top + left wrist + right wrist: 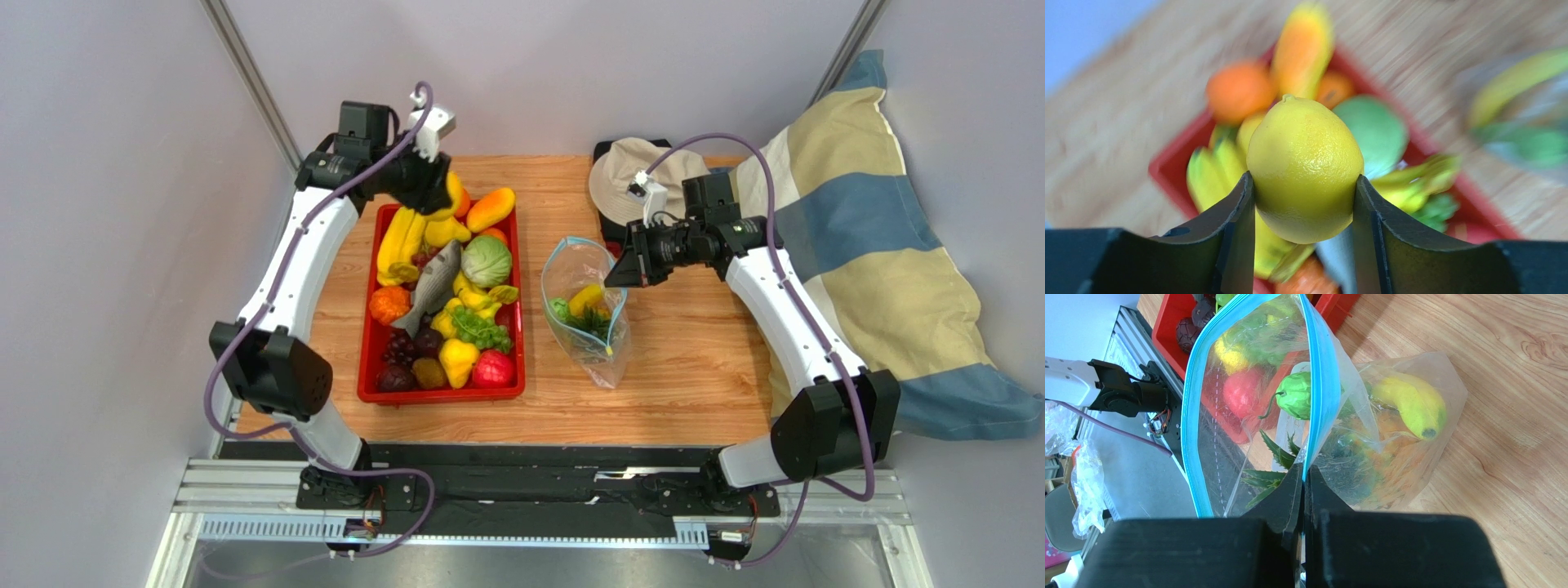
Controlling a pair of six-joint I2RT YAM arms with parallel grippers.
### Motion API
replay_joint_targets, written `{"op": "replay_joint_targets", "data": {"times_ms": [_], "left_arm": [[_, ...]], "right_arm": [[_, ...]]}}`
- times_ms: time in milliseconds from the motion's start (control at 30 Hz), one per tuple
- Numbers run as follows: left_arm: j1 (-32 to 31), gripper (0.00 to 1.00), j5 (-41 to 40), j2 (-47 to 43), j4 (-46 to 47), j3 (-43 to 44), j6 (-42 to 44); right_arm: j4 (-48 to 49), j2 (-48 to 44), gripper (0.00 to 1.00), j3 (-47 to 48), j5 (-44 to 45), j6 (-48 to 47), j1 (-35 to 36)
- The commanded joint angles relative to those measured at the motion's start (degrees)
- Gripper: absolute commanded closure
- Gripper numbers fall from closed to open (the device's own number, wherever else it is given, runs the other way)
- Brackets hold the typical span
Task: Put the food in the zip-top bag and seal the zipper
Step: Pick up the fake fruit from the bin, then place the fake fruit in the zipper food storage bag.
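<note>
At the wooden table's (687, 355) middle, right of the red plastic tray (442, 395), stands the limp clear zip-top bag (610, 358) — right gripper (1304, 478) pinched shut on its blue-green zipper (1188, 416). Left gripper (1304, 180) squeezes a probably light, slick yellow plastic lemon (1304, 153) at its belly — above the tray's far end.

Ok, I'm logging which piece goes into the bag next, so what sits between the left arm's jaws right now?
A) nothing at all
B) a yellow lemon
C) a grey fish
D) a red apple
B: the left wrist view shows a yellow lemon pressed on both sides by the left jaws, above the blurred red tray.
</note>
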Motion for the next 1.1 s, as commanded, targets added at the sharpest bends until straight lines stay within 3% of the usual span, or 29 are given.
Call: {"op": "replay_joint_targets", "data": {"times_ms": [0, 133, 333, 600, 700, 800, 867, 1067], "left_arm": [[-10.28, 0.70, 10.48, -5.56, 2.30, 6.32, -6.38], [-18.81, 0.70, 15.23, -5.83, 7.46, 4.76, -11.49], [-29.53, 0.67, 14.54, -3.02, 13.28, 0.89, -13.52], [-31.57, 0.64, 9.62, 3.48, 20.14, -2.28, -16.69], [-32.19, 0.53, 6.72, 6.29, 20.94, -1.07, -16.42], [-32.45, 0.33, 4.00, 8.23, 19.53, 0.70, -16.42], [-32.36, 0.01, 3.29, 7.37, 19.26, 0.88, -15.81], [-30.44, 0.01, 6.35, -0.88, 17.95, 1.40, -16.76]], "right_arm": [[0.41, 0.03, 1.00, 2.98, -0.90, -1.08, -0.16], [1.02, 0.29, 1.00, 3.34, -1.25, 0.14, -0.16], [1.46, 1.34, 1.00, 4.56, -1.34, 0.94, -0.43], [1.29, 0.38, 1.00, 4.39, 0.16, -0.38, -2.01], [1.38, 0.03, 1.00, 4.04, -0.02, -0.99, -2.45], [1.11, 0.03, 1.00, 3.87, -0.02, -1.61, -2.71], [0.94, 0.03, 1.00, 3.78, -0.11, -1.79, -2.97], [0.59, 0.03, 1.00, 3.78, -0.11, -3.19, -3.76]]}}
